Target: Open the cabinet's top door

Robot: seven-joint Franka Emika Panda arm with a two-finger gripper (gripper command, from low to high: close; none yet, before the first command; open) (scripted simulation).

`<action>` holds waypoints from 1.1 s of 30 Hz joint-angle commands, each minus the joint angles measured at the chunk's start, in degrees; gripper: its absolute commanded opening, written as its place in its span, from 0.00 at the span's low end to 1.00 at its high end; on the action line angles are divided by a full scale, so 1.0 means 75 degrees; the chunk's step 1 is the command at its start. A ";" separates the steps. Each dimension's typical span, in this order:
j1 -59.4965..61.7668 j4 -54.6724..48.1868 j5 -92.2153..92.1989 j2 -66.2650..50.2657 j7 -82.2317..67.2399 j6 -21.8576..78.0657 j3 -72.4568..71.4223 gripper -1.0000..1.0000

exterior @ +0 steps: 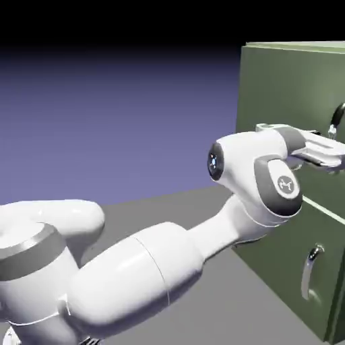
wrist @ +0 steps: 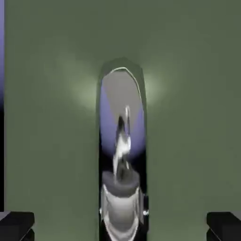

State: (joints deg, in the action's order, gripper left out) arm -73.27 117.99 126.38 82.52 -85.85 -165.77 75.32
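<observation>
While the gripper (exterior: 331,149) sits right at the top door (exterior: 286,101) of the olive-green cabinet (exterior: 269,222), its fingers flank the shiny curved handle (wrist: 121,155). It's not gripping yet.

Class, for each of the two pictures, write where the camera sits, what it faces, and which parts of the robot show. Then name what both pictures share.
Exterior view: fixed beside the robot, facing across the arm toward the cabinet; most of the white arm shows, its hand at the top door.
Hand view: on the hand, looking along the fingers straight at the olive door; only the two dark fingertips show, at the bottom corners.
Shared: the top door and its silver handle, which stands between the fingers; in the exterior view only its end shows.
</observation>
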 commanded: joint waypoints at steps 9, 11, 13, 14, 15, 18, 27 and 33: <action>0.1860 0.2492 0.1455 0.0736 0.1722 0.2186 -0.1057 0.00; 0.2285 0.3046 0.1569 0.0817 0.2032 0.2654 -0.1297 0.00; 0.2712 0.3599 0.1614 0.0886 0.2322 0.3129 -0.1563 0.00; 0.2925 0.3876 0.1611 0.0918 0.2461 0.3370 -0.1709 0.00; 0.3137 0.4153 0.1588 0.0949 0.2597 0.3615 -0.1867 0.00; 0.3764 0.4984 0.1397 0.1046 0.2983 0.4383 -0.2430 0.00; 0.4920 0.6912 -0.0249 0.1382 0.3853 0.6686 -0.4846 0.00; 0.4928 0.7445 -0.1619 0.1391 0.4267 0.7885 -0.6508 0.00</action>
State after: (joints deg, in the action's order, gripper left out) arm -36.30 173.83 114.26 92.95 -53.84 -106.58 26.53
